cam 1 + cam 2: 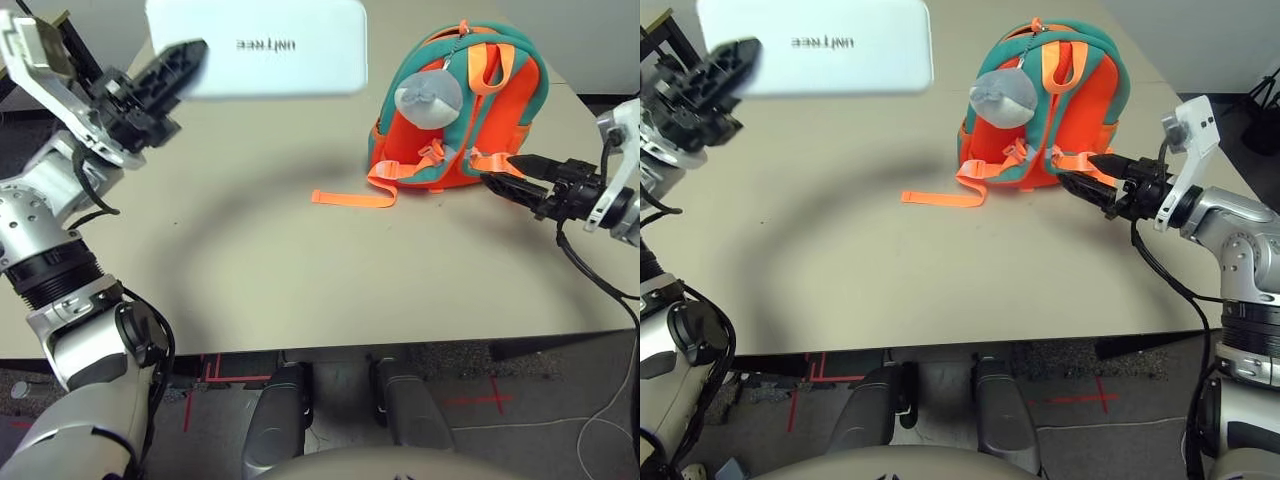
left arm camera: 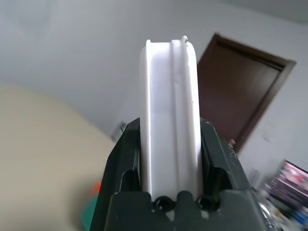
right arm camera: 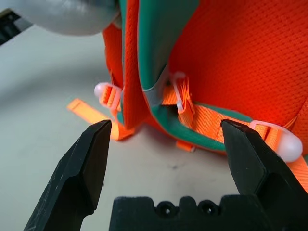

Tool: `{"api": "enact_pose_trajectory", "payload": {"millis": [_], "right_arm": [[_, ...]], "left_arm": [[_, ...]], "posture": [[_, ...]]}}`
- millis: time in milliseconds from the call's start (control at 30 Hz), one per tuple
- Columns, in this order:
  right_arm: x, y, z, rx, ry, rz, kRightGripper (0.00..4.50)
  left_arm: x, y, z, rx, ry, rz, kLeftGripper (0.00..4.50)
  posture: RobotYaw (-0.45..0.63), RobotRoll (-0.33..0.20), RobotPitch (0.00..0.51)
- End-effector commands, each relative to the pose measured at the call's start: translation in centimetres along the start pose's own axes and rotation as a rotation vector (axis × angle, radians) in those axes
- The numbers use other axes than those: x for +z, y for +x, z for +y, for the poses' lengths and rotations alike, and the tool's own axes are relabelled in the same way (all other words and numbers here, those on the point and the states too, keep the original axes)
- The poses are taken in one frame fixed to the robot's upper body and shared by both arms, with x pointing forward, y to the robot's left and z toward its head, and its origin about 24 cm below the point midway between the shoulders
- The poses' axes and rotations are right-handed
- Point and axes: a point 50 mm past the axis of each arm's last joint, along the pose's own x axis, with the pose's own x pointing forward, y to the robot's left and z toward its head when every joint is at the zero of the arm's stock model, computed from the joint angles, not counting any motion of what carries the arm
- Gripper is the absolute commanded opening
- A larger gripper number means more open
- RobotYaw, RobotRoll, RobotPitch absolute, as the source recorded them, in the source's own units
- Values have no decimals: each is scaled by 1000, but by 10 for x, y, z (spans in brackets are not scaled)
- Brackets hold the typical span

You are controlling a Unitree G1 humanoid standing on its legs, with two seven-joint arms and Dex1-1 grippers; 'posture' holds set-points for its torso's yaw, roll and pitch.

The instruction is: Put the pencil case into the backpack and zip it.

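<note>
Left fingers (image 2: pixel 126 154) clamp smooth white case (image 1: pixel 262 48); right fingers (image 3: pixel 91 163) spread beside orange mesh backpack (image 1: pixel 455 115).

Slick plastic against woven cloth, above a matt surface.
Smooth white plastic with a soft sheen on the pencil case (image 1: pixel 300 72); hard-looking, ridged along the edge. Open-textured orange mesh cloth on the backpack (image 1: pixel 502 112), with smoother, matt teal fabric as trim. Flat, ribbed orange webbing on the loose strap (image 1: pixel 345 199); pale, translucent, glossy plastic on the buckle (image 3: pixel 288 146). Soft-looking grey cloth with a faint sheen on the plush charm (image 1: pixel 428 99). Smooth, matt beige on the table (image 1: pixel 260 280). Matt black, plastic-looking, on left gripper (image 2: pixel 170 124) and right gripper (image 3: pixel 167 124) alike. Wood-like brown on the door (image 2: pixel 236 82).
</note>
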Motion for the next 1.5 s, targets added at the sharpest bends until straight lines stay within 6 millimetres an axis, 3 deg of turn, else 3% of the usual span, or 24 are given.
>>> {"api": "enact_pose_trajectory", "payload": {"millis": [33, 433, 833, 1133, 1233, 1500], "right_arm": [[6, 7, 4, -38, 7, -45, 4500], [12, 37, 31, -38, -12, -104, 4500], [-3, 71, 23, -135, -75, -92, 4500], [-3, 92, 20, -172, -85, -128, 4500], [-1, 93, 19, -189, -99, -142, 3863], [13, 83, 25, -116, -120, -176, 848]], "left_arm": [[13, 4, 5, 54, 119, -89, 1436], [5, 12, 22, 94, 172, -106, 1436], [-3, 18, 27, 93, 177, -97, 1436], [-8, 21, 27, 92, 176, -88, 1436], [-11, 21, 27, 93, 174, -81, 1436], [-18, 23, 27, 90, 164, -67, 1436]], "posture": [[-164, 0, 139], [-183, 0, 132], [-184, 0, 126], [-172, 0, 128], [-171, 0, 131], [-176, 0, 134]]}}
